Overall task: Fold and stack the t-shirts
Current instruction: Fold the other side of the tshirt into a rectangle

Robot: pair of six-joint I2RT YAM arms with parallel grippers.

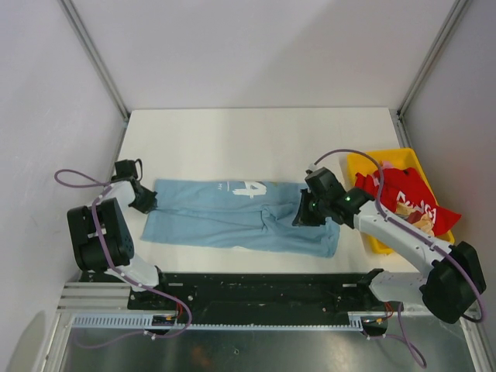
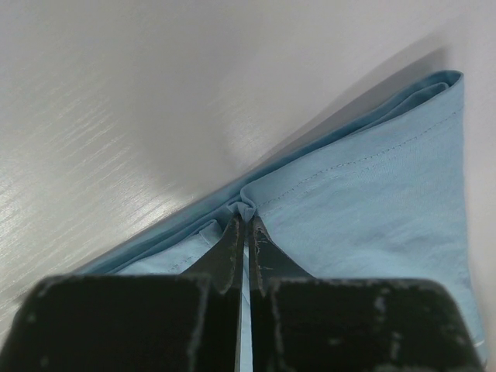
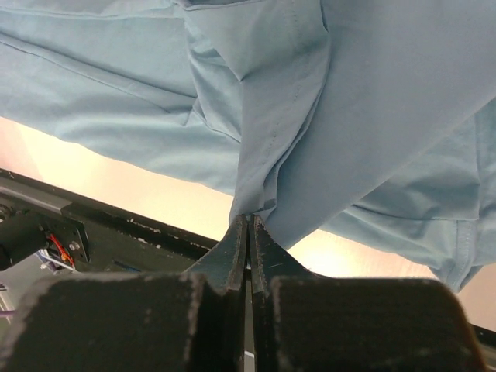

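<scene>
While the light blue t-shirt is lying stretched across the middle of the worktop, both arms are pinching it. The left end effector is clamping its 9 o'clock edge, and the right end effector is clamping a bunch of cloth toward 3 o'clock. The red t-shirt is sitting crumpled in the yellow bin at the worktop's 3 o'clock.

What's worrying me: the left one is only biting a tiny tuck of hem, so I'm guessing a hard pull could pop it free. The right one is grabbing a gathered ridge, which could end up dragging wrinkles into the fold.

Overhead is giving the whole layout plus the bin. Only the wrist cams are showing cloth actually caught between the closed tips.
</scene>
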